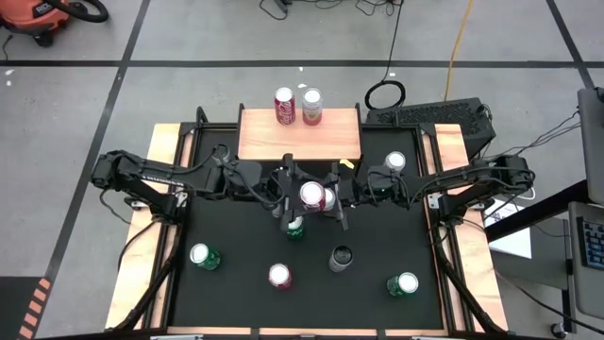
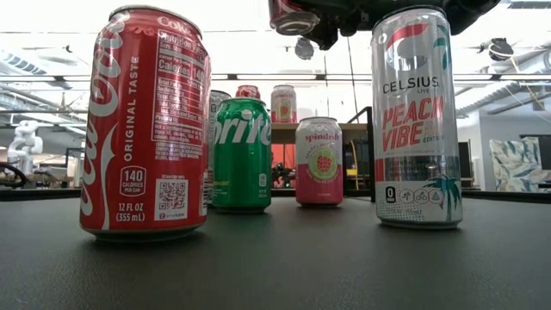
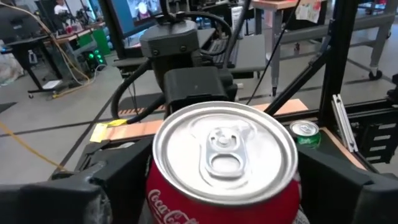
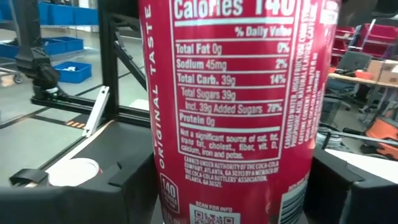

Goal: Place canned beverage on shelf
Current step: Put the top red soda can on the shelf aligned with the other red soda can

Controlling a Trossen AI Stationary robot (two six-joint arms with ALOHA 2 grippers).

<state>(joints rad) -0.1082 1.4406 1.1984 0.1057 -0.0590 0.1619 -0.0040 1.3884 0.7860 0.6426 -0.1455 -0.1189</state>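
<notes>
Right now the Coke can (image 1: 313,195) hangs in the air over the middle of the black mat (image 1: 236,293), caught between my two grippers, which meet there from opposite sides. The right gripper (image 1: 332,196) has it: in the right wrist view the can's (image 4: 236,112) nutrition label fills the frame, with a dark finger (image 4: 127,186) pressed up against each flank, so I read that hand as clamped on the can. The left gripper (image 1: 294,194) is around the same can from the other side; its wrist camera looks straight onto the silver lid and pull tab (image 3: 224,155). Whether that hand is actually gripping or merely framing the can, I cannot tell.

From above, the can sits just in front of the shelf (image 1: 274,142), near its front edge but not over the wood. Two cans (image 1: 285,106) (image 1: 311,107) already stand side by side at the shelf's far edge. A green can (image 1: 295,227) stands on the mat just below the grippers.
</notes>
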